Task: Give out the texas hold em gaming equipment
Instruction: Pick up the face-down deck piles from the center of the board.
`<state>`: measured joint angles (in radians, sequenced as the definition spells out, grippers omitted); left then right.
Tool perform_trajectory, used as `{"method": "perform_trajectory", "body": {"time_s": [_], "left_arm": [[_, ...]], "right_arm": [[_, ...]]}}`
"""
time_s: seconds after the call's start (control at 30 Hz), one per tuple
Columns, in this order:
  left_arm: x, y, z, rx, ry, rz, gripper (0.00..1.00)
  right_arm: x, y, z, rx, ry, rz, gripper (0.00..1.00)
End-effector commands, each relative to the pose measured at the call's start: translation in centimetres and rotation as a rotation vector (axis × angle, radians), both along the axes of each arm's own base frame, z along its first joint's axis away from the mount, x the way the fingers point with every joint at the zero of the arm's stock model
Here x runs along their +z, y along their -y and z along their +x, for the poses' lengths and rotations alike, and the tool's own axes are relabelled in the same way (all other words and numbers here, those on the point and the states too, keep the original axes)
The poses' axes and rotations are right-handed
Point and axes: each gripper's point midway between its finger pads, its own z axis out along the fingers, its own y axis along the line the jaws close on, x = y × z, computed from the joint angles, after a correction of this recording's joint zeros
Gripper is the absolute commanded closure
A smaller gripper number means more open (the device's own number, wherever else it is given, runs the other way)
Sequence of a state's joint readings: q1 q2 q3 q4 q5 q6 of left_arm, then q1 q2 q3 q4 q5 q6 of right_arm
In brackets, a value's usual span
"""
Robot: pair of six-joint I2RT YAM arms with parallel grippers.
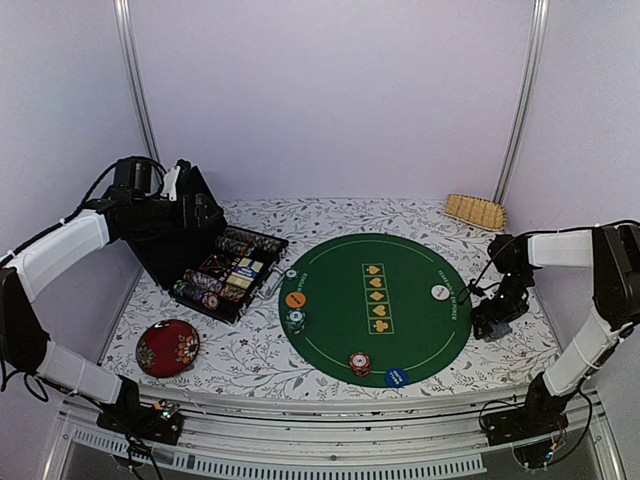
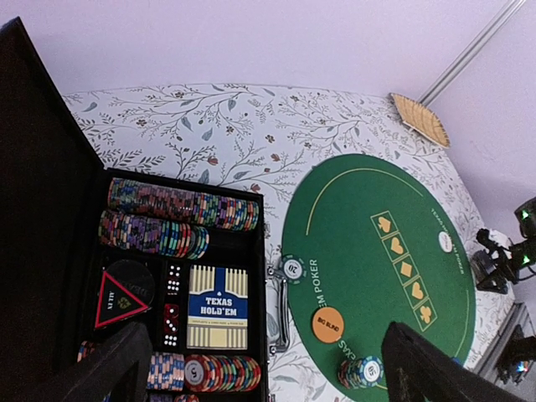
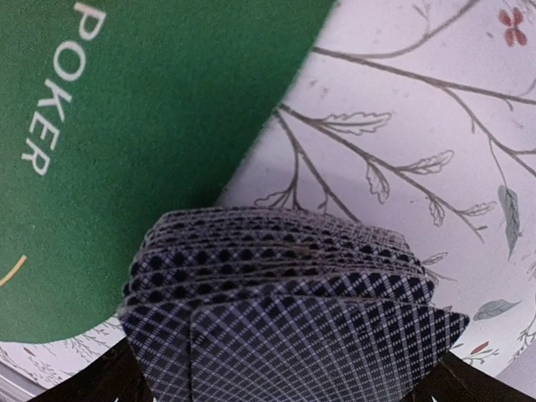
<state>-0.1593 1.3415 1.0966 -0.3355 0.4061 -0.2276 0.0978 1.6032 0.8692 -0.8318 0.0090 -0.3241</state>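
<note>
White-shelled arm links, black joints, black cables, black claws

Plain lilac walls (image 1: 330,100), floral tabletop (image 1: 300,365)

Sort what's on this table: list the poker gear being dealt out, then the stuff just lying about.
Poker gear:
- fanned deck of dark diamond-backed cards
- striped chip stacks on the round green felt mat
- orange round marker disc
- white round marker disc
- blue round marker disc
- open black chip case

Lying about:
- dark red floral round dish
- tan woven piece

Card fan (image 3: 285,310) cut off at bottom edge; open case (image 2: 50,251) cropped left
</note>
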Motion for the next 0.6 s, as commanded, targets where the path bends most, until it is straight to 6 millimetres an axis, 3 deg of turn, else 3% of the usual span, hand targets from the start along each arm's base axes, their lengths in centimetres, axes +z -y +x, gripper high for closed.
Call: {"method": "perform_trajectory", "body": {"time_s": [0.0,0.07,0.23,0.57], "left_arm": [[0.0,0.3,0.0,-0.012,0.004,0.021,0.02],[0.0,0.2,0.0,-0.010,0.003,0.025,0.02],[-0.2,0.1,0.1,-0.007,-0.001,0.030,0.02],[-0.4,0.0,0.3,-0.003,-0.004,0.036,0.02]], "right_arm": [[-0.2,-1.0,1.1,0.020,-0.019,0.057,0.07],[-0.6,-1.1,0.9,0.024,-0.039,0.063,0.13],[-0.6,-1.1,0.8,0.031,-0.039,0.059,0.42],[1.5,-2.0,1.5,0.070,0.027,0.068,0.57]]}}
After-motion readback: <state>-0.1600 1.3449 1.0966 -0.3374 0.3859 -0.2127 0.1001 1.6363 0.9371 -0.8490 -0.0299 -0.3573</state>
